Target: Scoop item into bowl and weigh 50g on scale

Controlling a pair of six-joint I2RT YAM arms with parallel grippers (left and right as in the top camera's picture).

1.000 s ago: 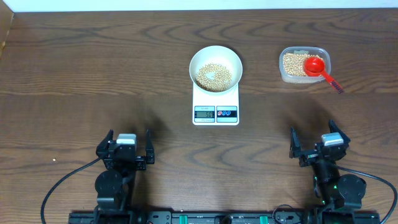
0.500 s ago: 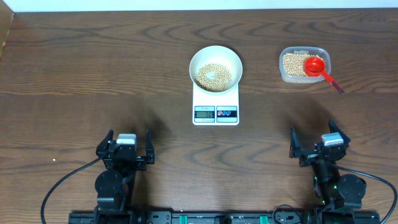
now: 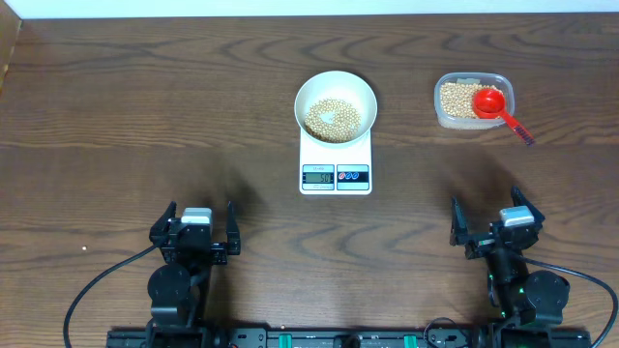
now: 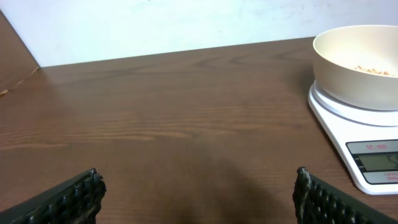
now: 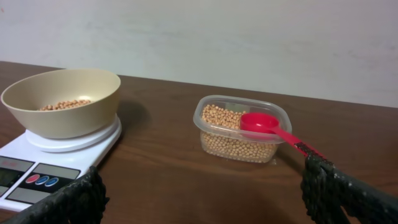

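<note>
A dark brown wooden worktop (image 3: 145, 106) carries a small white rectangular digital scale (image 3: 336, 175) near its middle. The scale's grey display and its red and blue buttons face the near edge, and the reading is too small to make out. A round plain white bowl (image 3: 308, 89) stands upright on the far part of the scale. In it lies a shallow heap of small round tan-yellow beans (image 3: 334, 118).

To the right of the scale, well apart from it, sits a clear rounded-rectangular plastic tub (image 3: 436, 101) holding more of the same beans. A red plastic scoop (image 3: 491, 101) rests in the tub with its cup on the beans. Its handle sticks out over the tub's near right corner.

The left claw (image 3: 200, 227) hangs at the near left with its fingers spread wide, holding nothing. The right claw (image 3: 488, 217) hangs at the near right, likewise wide apart and empty. Both are well apart from the scale and tub.
</note>
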